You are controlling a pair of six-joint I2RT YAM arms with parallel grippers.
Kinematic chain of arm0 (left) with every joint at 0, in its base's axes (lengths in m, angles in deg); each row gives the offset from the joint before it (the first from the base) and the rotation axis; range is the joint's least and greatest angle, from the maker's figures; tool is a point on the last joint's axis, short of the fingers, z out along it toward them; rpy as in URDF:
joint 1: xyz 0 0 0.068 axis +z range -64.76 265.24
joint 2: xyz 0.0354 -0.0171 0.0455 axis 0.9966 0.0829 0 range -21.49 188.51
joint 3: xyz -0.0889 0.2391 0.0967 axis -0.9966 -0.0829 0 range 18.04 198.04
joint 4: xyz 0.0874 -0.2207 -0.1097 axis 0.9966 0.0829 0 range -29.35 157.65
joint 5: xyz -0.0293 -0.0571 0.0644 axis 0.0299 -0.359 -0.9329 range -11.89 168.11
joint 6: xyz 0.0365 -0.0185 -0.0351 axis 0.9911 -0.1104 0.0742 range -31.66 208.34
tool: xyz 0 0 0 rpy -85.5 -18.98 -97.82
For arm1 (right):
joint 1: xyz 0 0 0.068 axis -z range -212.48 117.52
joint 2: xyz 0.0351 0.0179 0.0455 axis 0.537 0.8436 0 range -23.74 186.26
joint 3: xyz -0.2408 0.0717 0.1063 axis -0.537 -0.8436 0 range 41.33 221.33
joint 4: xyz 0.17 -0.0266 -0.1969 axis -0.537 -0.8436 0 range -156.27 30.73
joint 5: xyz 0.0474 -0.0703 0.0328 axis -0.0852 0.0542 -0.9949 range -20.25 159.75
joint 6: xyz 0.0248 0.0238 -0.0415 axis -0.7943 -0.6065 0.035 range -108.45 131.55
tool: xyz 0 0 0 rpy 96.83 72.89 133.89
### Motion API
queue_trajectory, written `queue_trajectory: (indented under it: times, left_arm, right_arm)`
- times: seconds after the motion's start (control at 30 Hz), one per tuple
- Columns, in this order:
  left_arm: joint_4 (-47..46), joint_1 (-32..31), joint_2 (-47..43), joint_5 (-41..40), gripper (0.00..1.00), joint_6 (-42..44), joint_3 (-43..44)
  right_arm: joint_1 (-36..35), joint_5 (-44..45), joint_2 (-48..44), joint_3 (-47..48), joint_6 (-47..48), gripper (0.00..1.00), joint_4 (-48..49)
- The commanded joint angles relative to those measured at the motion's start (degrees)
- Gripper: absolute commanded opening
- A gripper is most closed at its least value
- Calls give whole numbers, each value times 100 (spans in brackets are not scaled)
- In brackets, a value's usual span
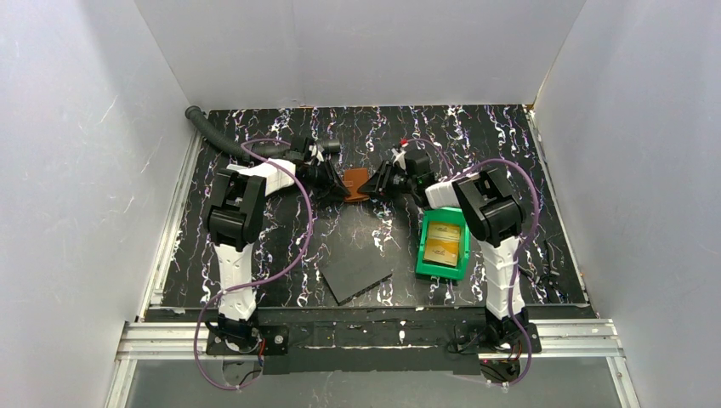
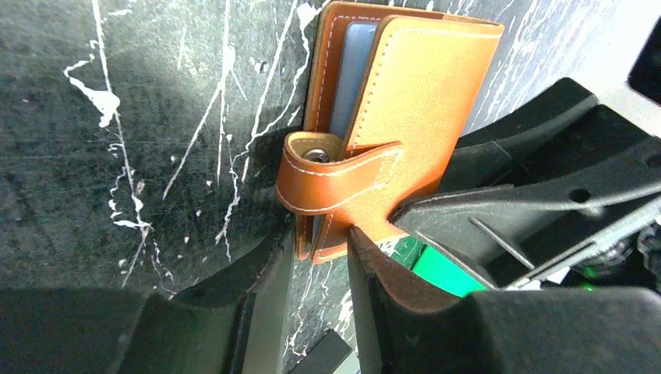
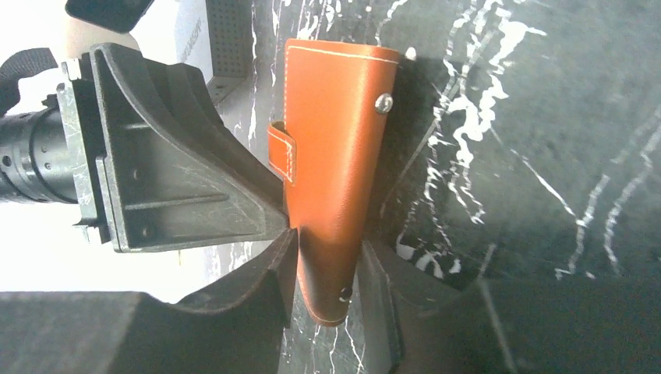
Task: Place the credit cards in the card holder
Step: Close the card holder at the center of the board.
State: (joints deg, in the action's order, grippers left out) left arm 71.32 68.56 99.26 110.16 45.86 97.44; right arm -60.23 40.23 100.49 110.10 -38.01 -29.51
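card holder (image 1: 357,182) sitting at table (image 1: 255,153) far middle | carrying light blue card (image 2: 352,78) | green bin (image 1: 422,255) holding orange-yellow cards (image 1: 444,240) | long axis lying along my fingers | my left gripper (image 2: 319,241), right gripper (image 3: 329,245) both half-closed, pinching it

We list two arms, bolted at the near edge. Left arm (image 1: 231,223): elbow raised, forearm reaching forward and inward to mid-table. Left gripper (image 2: 319,253): jaws narrow, fingers pressed on either side of one end of the card holder (image 2: 405,101). Right arm (image 1: 497,223): mirrored pose, reaching forward and inward. Right gripper (image 3: 327,261): fingers clamped on the holder's other end. We note the grippers facing, almost tip to tip.
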Motion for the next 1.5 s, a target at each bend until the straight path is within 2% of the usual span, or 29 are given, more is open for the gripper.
queue_trajectory:
  times: [0.0, 0.07, 0.13, 0.23, 0.3, 0.47, 0.6, 0.73, 0.87, 1.13, 1.47]
  left_arm:
    - [-248, -48, -152, 294, 29, -115, -114]
    - [-198, -49, -281, 317, 30, -99, -145]
    - [-22, -48, -537, 275, 35, 50, -180]
    - [461, -33, -1158, 176, 44, 421, -269]
    - [860, -14, -1701, 185, 51, 741, -319]
    - [1616, -5, -3229, 627, 76, 1536, -454]
    - [1827, 5, -4020, 1291, 85, 1898, -411]
    - [2002, 0, -4277, 1907, 88, 2193, -242]
    - [1654, -26, -4302, 2506, 87, 1974, -298]
    - [864, -246, -4304, 2733, 87, 1473, -503]
    - [1002, -327, -4278, 2346, 86, 1508, -481]
  right_arm:
    - [78, -603, 322, -318, -828, 36, 1375]
    - [97, -579, 299, -380, -975, 26, 1563]
    - [124, -623, 141, -424, -970, 17, 1594]
    - [199, -789, -341, -392, -656, 10, 919]
    - [269, -1004, -735, -366, -459, 1, 155]
    - [430, -2180, -1681, -336, 31, 1, -987]
    - [437, -2835, -2389, -113, 1052, 1, -2400]
    - [432, -3073, -2987, -276, 1120, 1, -2552]
    - [413, -3171, -3260, -470, 607, 1, -2001]
    - [290, -3322, -3343, -411, 409, 1, -1843]
    - [226, -3408, -3540, -451, 351, 1, -1812]
